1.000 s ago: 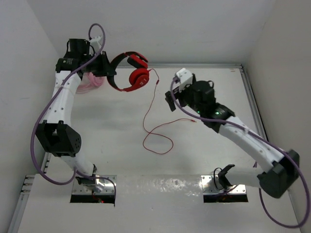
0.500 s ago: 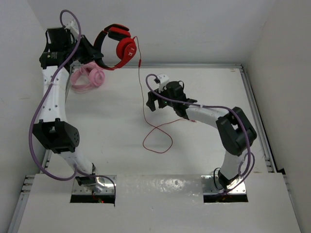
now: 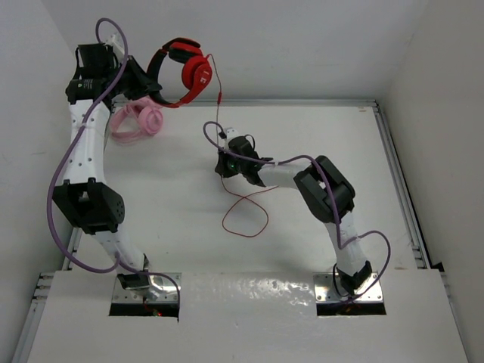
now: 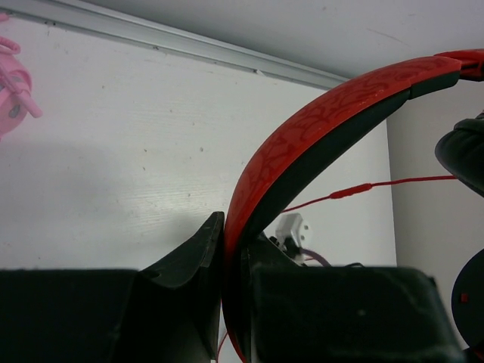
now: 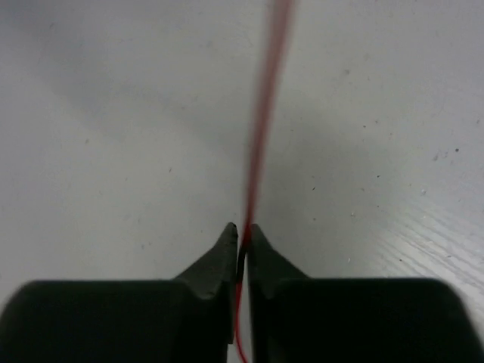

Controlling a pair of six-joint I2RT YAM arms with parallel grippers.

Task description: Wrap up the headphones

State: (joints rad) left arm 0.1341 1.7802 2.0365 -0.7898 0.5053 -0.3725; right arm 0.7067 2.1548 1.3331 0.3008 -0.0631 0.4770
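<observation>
The red headphones hang in the air at the back left, above the table's far edge. My left gripper is shut on their black-and-red headband; in the left wrist view the gripper pinches the band between both fingers. The thin red cable drops from an earcup to my right gripper, low over the table's middle. In the right wrist view that gripper is shut on the cable. Below it the slack lies in a loop on the table.
A pair of pink headphones lies at the back left under the left arm, seen in part at the left edge of the left wrist view. A metal rail edges the table's back, another rail its right side. White walls stand close behind.
The left arm lifted the headphones up and to the left, then held still. The right gripper travelled left to the hanging cable and shut on it.
</observation>
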